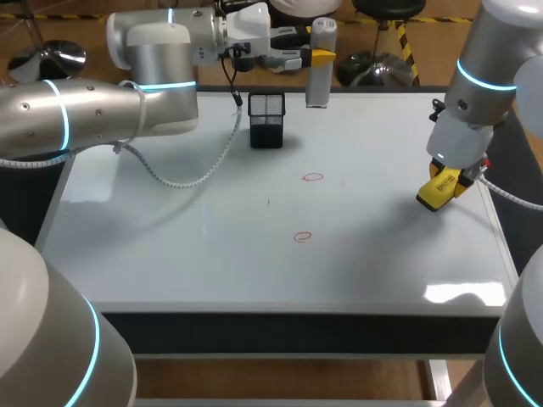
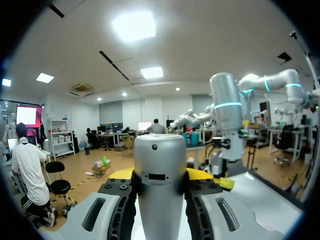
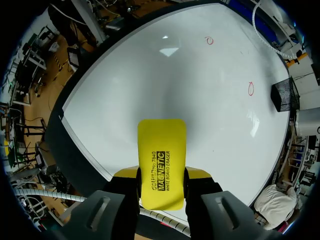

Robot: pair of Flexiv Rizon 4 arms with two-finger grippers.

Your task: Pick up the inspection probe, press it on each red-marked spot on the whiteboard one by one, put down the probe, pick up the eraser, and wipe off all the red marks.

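Yellow eraser point(image 3: 161, 145) clamped in the right gripper point(image 3: 161, 176) over the whiteboard point(image 3: 165, 80), silver probe point(image 2: 160, 165) clasped upright in the left gripper point(image 2: 160, 176)

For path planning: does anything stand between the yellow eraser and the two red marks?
Nothing visible does. Only bare whiteboard lies between the eraser and the far red mark or near red mark; the mesh holder stands farther back.
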